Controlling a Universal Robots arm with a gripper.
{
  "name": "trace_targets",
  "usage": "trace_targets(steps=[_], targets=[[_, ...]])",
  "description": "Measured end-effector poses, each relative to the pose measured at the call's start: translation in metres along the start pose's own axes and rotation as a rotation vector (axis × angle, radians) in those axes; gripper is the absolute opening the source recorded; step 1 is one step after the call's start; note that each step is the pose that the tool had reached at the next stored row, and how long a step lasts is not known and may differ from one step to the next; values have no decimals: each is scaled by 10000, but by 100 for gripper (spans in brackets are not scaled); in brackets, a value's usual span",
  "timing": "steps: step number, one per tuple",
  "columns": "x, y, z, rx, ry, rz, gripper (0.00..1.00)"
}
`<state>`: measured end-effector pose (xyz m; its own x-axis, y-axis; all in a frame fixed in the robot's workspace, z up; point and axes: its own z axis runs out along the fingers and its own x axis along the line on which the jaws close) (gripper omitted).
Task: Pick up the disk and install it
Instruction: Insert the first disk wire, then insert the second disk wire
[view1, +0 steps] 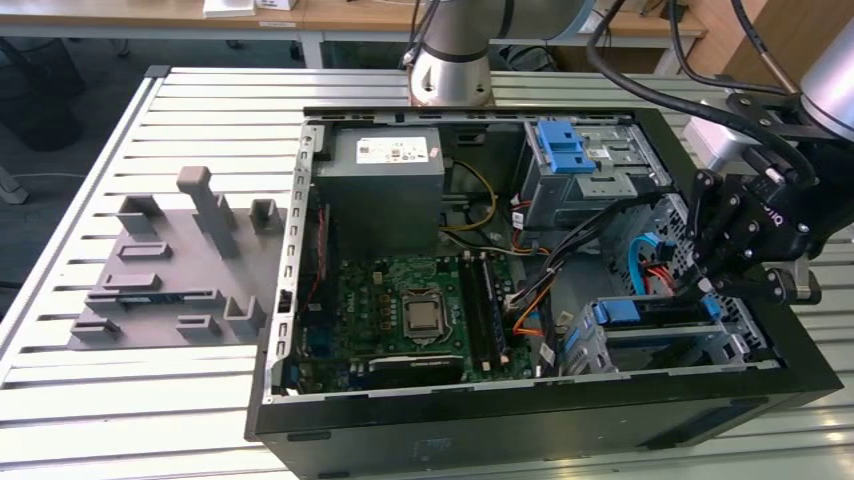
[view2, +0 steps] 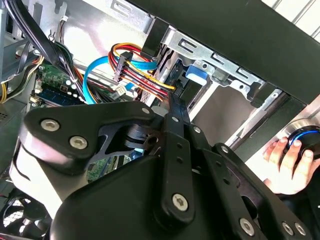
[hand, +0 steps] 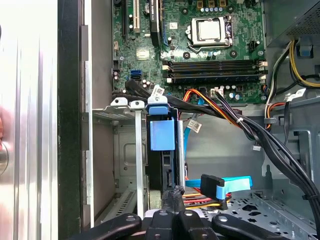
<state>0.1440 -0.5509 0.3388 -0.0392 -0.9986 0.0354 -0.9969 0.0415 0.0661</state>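
An open computer case (view1: 534, 420) is lying on a slatted metal worktop (view1: 160, 400). The pincer (view1: 727, 265) is being held over the case's drive bay corner. The disk (hand: 162, 132), with its blue rail, is sitting upright in the metal cage (hand: 125, 150) just ahead of the pincer. The pincer is clenched. A hand (view2: 290, 167) is resting beside the case.

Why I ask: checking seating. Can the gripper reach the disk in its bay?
Probably yes: the gripper sits right at the exposed edge of the disk; the cables lie beside it, not across.
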Motion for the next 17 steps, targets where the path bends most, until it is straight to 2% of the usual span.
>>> trace_targets(steps=[17], targets=[[0,0,-5,4,1,-1,11]])
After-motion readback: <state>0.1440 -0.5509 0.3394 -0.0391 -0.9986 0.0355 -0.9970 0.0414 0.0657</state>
